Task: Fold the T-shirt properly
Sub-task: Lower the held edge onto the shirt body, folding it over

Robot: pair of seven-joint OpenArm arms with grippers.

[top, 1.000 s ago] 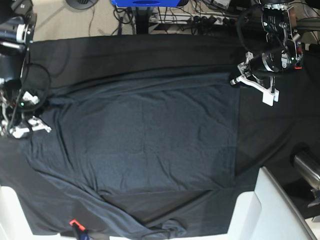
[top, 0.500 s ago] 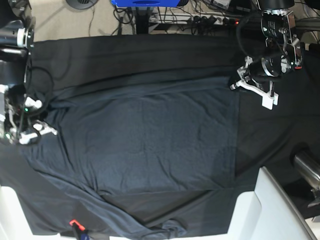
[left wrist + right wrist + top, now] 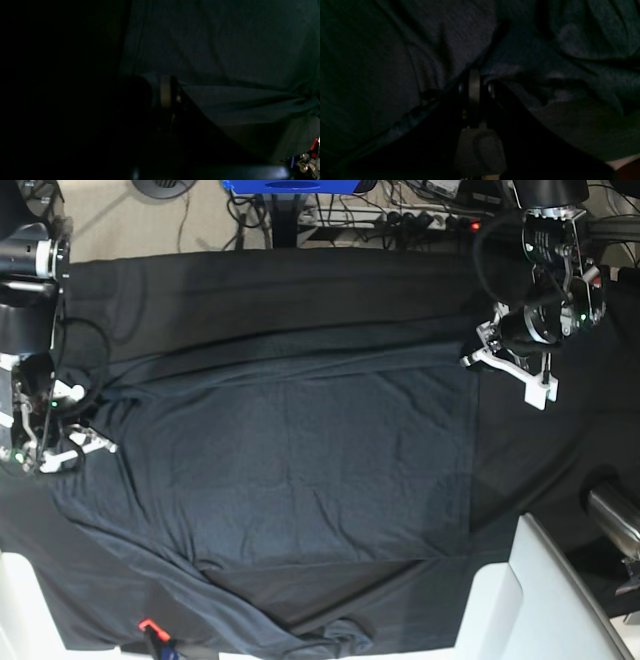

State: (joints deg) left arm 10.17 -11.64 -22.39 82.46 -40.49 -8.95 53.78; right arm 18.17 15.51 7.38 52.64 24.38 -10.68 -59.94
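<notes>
The dark slate-grey T-shirt (image 3: 300,450) lies spread flat on the black table cloth (image 3: 250,280), with a bunched fold at its near edge. My left gripper (image 3: 472,360), on the base view's right, is shut on the shirt's far right corner. The left wrist view shows its fingers (image 3: 165,92) pinching the fabric edge (image 3: 225,50). My right gripper (image 3: 92,446), on the base view's left, is shut on the shirt's left edge. The right wrist view shows its fingers (image 3: 474,85) closed, with fabric (image 3: 395,50) bunched around them.
White blocks stand at the near right (image 3: 540,600) and near left (image 3: 20,600) corners. A metal cylinder (image 3: 615,515) juts in at the right. A red-tipped tool (image 3: 150,627) lies at the near edge. Cables and a blue object (image 3: 290,185) lie behind the table.
My right gripper has moved toward the near side and slightly inward, dragging the shirt's left edge. My left gripper has shifted a little toward the near side with the shirt's corner.
</notes>
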